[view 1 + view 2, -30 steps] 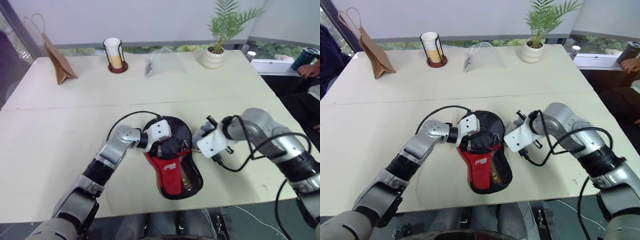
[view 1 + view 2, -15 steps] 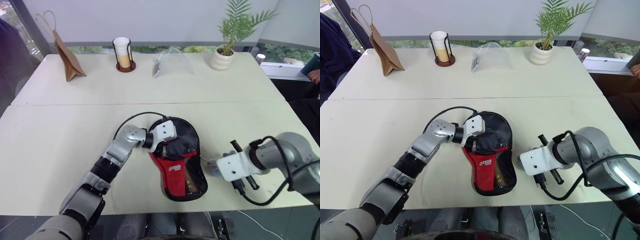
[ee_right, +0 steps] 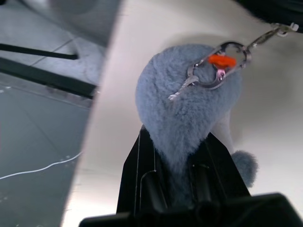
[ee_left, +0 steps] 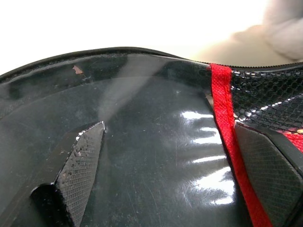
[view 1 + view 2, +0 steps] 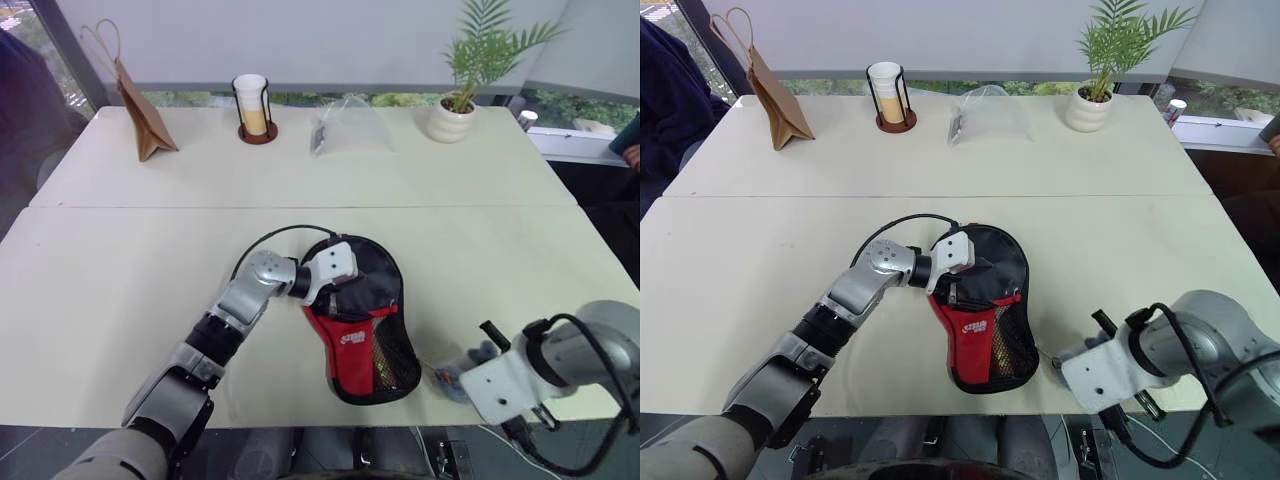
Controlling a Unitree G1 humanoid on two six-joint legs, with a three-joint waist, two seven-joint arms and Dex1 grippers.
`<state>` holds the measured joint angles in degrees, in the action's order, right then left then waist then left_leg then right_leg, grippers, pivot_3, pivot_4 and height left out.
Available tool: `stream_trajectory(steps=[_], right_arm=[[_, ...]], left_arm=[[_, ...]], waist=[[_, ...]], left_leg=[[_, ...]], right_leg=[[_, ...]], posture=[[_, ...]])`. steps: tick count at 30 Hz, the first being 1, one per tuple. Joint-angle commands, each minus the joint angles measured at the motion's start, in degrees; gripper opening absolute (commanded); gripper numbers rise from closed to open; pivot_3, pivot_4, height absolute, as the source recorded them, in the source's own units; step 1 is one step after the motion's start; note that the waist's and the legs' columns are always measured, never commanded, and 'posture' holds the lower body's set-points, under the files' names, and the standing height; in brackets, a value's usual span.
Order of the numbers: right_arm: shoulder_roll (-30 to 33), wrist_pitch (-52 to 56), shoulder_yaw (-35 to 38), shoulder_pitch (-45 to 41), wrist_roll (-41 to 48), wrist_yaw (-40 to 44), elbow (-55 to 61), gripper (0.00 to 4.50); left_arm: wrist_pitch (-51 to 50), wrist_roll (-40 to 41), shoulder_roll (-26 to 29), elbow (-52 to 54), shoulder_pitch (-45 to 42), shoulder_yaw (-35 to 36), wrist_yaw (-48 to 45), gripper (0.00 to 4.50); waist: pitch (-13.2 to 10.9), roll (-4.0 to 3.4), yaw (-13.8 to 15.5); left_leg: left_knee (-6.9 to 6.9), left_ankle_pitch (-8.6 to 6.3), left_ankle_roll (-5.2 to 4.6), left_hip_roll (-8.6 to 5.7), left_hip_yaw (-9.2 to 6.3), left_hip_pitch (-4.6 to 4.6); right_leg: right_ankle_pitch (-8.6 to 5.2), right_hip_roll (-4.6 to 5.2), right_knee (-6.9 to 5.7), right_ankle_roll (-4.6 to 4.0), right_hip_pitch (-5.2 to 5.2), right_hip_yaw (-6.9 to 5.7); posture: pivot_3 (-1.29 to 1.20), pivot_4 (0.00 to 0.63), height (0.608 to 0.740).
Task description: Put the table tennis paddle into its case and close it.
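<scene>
Left gripper: fingers spread wide, pressing down on the black-and-red fabric paddle-shaped zip case lying directly beneath them; the paddle is presumably lying inside, unseen.

Right gripper: pinching shut on a grey fluffy pom-pom charm, chained toward the case's zip; pulling steadily along the zip line while the left pins the fabric should be closing it cleanly.

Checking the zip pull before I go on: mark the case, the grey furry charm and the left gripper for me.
case (image 5: 372, 368): left eye view, on the mesh pocket.
grey furry charm (image 3: 189, 109): right wrist view, middle of the fur.
left gripper (image 4: 168, 165): left wrist view, midway between its fingers.
</scene>
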<state>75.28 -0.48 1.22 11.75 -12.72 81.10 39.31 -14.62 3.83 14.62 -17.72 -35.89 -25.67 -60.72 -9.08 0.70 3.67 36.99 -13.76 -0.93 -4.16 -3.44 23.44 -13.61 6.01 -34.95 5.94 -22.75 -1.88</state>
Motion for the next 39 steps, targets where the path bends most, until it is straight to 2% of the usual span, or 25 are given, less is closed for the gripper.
stream_trajectory(steps=[1, 5, 8, 14, 19, 23, 28, 36, 39], right_arm=[[2.2, -2.9, 3.7, 4.6, 1.1, 1.8, -0.2, 0.31], [2.2, -3.3, 6.0, 4.6, 1.5, 0.9, -2.0, 0.31], [1.4, -1.1, 3.4, -1.9, 2.2, -0.5, -4.0, 0.31], [-4.7, -2.7, -9.4, -23.2, -2.7, -1.6, -14.0, 0.31], [-10.9, -4.6, -17.3, -32.6, -5.6, -0.8, -19.5, 0.31], [-14.2, -6.6, -20.3, -38.0, -8.3, -1.9, -24.9, 1.8], [-16.2, -3.0, -18.8, -43.5, -6.3, -1.2, -27.9, 4.48], [-13.6, 7.8, -11.0, -47.6, 5.1, 3.0, -29.0, 4.48], [-12.3, 10.1, -8.5, -47.7, 7.9, 3.2, -29.6, 4.48]], left_arm=[[-2.6, -3.6, 1.8, -4.8, 2.2, -1.3, 1.9, 4.5], [-2.5, -3.6, 1.8, -5.1, 2.2, -1.2, 1.9, 4.5], [-2.4, -3.7, 1.8, -5.3, 2.0, -1.2, 1.9, 4.5], [-2.1, -3.7, 2.0, -5.4, 1.5, -1.0, 1.9, 4.5], [-1.7, -3.7, 2.5, -5.4, 1.4, -0.4, 2.2, 4.5], [-1.8, -3.4, 2.9, -4.9, 1.7, 0.3, 2.5, 4.5], [-1.9, -1.8, 2.8, -4.0, 2.1, 2.5, 2.8, 4.5], [-4.7, 4.1, 4.0, 1.8, 0.2, 9.3, 1.7, 4.5], [-6.9, 6.3, 5.8, 5.2, -0.8, 11.9, 1.1, 4.5]], waist=[[0.0, 0.0, 0.0], [0.0, -0.02, 0.0], [0.0, -0.07, -0.2], [0.0, -0.36, -1.5], [0.0, -0.35, -1.4], [0.0, -0.35, -1.5], [-0.1, -0.38, -1.6], [-0.2, -0.48, -1.5], [-0.3, -0.55, -1.5]], left_leg=[[0.0, 0.0, 0.0, 0.0, 0.0, 0.0], [0.0, -0.02, -0.03, 0.0, 0.01, 0.01], [0.0, -0.03, -0.04, 0.0, 0.02, 0.02], [-0.03, -0.03, -0.05, 0.11, 0.01, 0.03], [-0.01, -0.06, -0.12, 0.05, 0.03, 0.05], [0.0, -0.06, -0.13, 0.05, 0.03, 0.04], [0.0, -0.06, -0.12, 0.07, 0.03, 0.0], [-0.07, -0.04, -0.15, 0.08, 0.03, 0.18], [0.03, 0.05, -0.26, 0.05, 0.04, 0.78]], right_leg=[[0.0, 0.0, 0.02, 0.0, 0.01, 0.0], [-0.01, 0.03, 0.08, 0.0, 0.03, 0.0], [-0.01, 0.04, 0.14, 0.0, 0.03, 0.0], [-0.01, 0.04, 0.6, 0.0, 0.29, -0.18], [0.17, 0.08, 0.71, -0.16, 0.26, -0.21], [0.41, 0.02, 0.67, -0.09, 0.16, -0.23], [0.41, -0.02, 0.61, -0.06, 0.18, -0.23], [0.51, -0.09, 0.48, -0.13, -0.17, -0.22], [0.58, -0.09, 0.44, -0.05, -0.7, -0.21]], posture=[[0.0, 0.15, 0.734], [0.0, 0.15, 0.734], [0.0, 0.15, 0.734], [0.0, 0.15, 0.734], [0.0, 0.15, 0.734], [0.0, 0.15, 0.734], [0.0, 0.15, 0.734], [0.0, 0.15, 0.734], [0.0, 0.15, 0.734]])
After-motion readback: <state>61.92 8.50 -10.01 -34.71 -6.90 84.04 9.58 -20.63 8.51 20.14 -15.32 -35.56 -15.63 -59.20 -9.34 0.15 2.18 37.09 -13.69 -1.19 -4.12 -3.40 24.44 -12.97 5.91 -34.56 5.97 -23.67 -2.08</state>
